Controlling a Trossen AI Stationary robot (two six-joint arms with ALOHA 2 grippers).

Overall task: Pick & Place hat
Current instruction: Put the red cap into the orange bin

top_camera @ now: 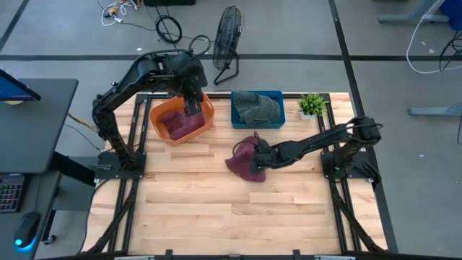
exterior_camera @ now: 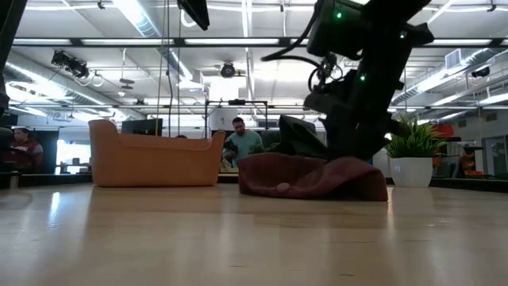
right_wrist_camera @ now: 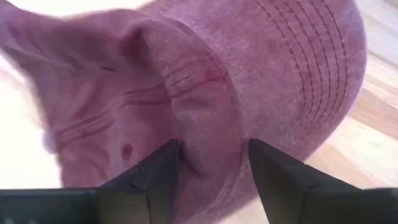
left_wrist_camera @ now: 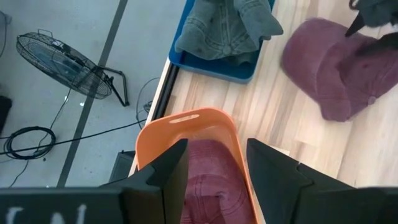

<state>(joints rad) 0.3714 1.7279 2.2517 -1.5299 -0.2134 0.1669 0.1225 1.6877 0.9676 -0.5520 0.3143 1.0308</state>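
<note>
A maroon hat lies crumpled on the wooden table, its underside resting on the boards. My right gripper reaches in from the table's right side and is closing on a fold of it. My left gripper hangs open over the orange bin, touching nothing. Below its fingers a second maroon hat lies inside that bin. The hat on the table also shows in the left wrist view. My right gripper is closing on a raised fold of the maroon hat's crown between its two fingers. It comes slanting down from the table's right side. The cloth bunches into a ridge in the gap. The hat's remaining cloth lies on the table.
A blue bin holding a grey hat stands to the right of the orange bin at the far edge. A small potted plant sits at the far right corner. A fan stands on the floor beyond. The near half of the table is bare wood.
</note>
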